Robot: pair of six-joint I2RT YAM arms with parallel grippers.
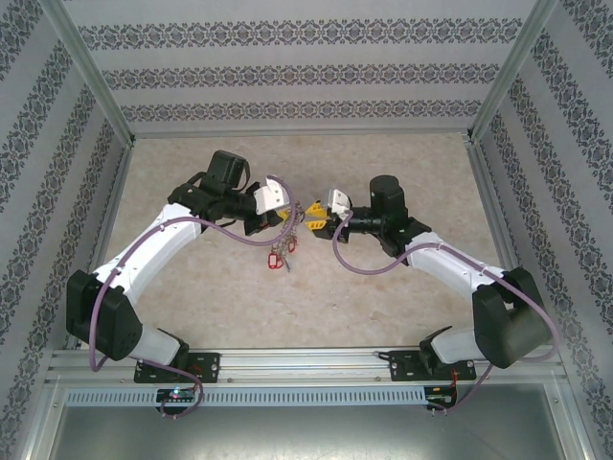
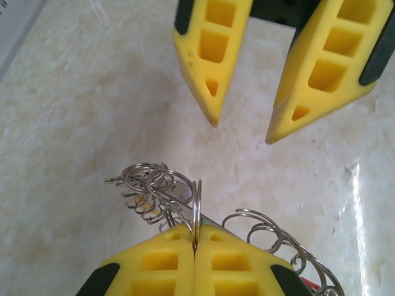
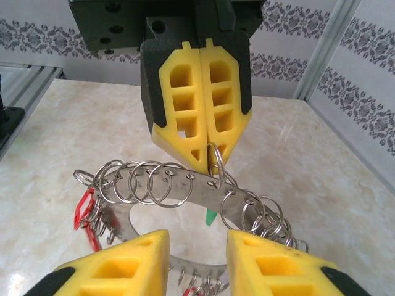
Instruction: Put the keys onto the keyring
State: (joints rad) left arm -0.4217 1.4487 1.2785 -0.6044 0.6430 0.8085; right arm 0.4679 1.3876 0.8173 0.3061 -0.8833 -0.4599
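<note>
Now, up close, the right claw (image 3: 196, 242) stands spread, just short of the keyring (image 3: 185, 188). It hangs over the marble tabletop (image 3: 321, 185), red-tagged keys (image 3: 83, 209) dangling, one small loop pinched by the left claw (image 3: 211, 157); patterned wall (image 3: 296, 61) behind.

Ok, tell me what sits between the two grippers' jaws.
The keyring, fringed with small wire loops. The left gripper, jaws shut, pinches one loop; the right gripper, jaws open, faces it. The right wrist view shows this best.

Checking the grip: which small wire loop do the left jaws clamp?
The upright loop between the jaws of the left gripper; the others hang unheld along the keyring.
</note>
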